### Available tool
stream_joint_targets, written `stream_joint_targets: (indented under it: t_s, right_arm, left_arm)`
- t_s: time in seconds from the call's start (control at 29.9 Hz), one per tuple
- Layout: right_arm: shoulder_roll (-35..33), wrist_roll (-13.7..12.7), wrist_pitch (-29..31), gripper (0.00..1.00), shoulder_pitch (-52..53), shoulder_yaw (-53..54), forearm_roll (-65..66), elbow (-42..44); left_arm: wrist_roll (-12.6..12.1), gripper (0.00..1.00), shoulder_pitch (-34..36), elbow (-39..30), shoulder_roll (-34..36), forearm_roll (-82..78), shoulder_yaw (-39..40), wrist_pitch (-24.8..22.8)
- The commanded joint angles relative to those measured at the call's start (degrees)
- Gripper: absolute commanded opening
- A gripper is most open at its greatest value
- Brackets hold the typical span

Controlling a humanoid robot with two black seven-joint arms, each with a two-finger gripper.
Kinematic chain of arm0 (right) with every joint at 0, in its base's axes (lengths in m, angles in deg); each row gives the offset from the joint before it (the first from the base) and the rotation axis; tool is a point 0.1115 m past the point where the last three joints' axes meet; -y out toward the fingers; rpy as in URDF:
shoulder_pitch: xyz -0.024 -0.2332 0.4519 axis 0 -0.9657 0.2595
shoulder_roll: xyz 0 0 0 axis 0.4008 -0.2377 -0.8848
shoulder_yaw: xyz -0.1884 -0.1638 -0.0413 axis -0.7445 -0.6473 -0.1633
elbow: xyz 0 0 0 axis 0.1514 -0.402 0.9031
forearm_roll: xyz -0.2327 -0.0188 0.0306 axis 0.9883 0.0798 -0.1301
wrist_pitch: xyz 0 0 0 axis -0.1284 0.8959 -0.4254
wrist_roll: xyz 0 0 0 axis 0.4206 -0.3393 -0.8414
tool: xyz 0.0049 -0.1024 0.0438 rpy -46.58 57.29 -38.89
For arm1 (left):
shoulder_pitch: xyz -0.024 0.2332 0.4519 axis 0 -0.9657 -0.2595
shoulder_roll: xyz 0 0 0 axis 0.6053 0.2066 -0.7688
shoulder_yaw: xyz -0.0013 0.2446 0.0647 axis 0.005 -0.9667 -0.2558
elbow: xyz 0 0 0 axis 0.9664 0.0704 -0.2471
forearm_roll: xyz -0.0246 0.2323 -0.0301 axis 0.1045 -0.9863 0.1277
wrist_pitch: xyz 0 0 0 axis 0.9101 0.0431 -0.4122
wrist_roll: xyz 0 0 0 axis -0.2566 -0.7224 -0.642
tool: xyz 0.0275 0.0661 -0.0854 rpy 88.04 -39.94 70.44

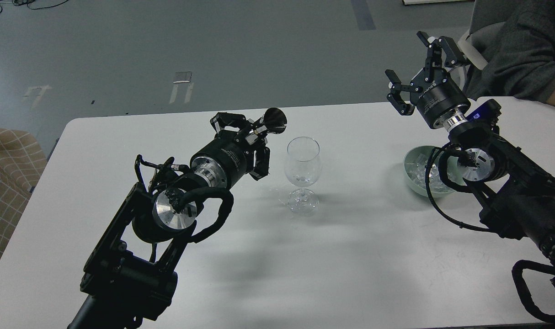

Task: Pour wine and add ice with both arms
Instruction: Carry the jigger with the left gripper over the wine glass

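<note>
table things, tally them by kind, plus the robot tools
stemmed glass: 1
pale green bowl holding ice, cubes too blurred to count: 1
robot tools: 2, the left tool shut on a dark cone-shaped thing, the right tool open and holding nothing
total: 5, counting the cone-shaped thing, not the ice
</note>
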Motion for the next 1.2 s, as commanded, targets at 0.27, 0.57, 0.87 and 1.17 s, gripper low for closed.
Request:
stream_joint_targets:
  t_s: [0.27, 0.57, 0.87, 1.17]
  right_arm:
    - [0.0, 0.0, 0.0, 1.00, -0.1, 0.0, 0.0, 0.0]
    - [0.0, 0.0, 0.0, 1.00, -0.3, 0.0, 0.0, 0.0]
    - [0.0, 0.1, 0.0, 1.00, -0.3, 0.0, 0.0, 0.0]
    - [0.5, 0.1, 0.0, 1.00, -0.4, 0.0, 0.0, 0.0]
  left_arm:
    - [-0.2, 0.00, 1.5, 0.6, 0.0, -3.0, -1.3, 0.0]
    - [-1.4, 0.00, 3.6, 2.4, 0.0, -6.6, -5.2, 0.0]
    - [-1.2, 0.00, 3.9, 4.1, 0.0, -11.1, -5.5, 0.0]
    - [-0.8, 0.00, 4.2, 4.2, 0.0, -15.8, -5.7, 0.0]
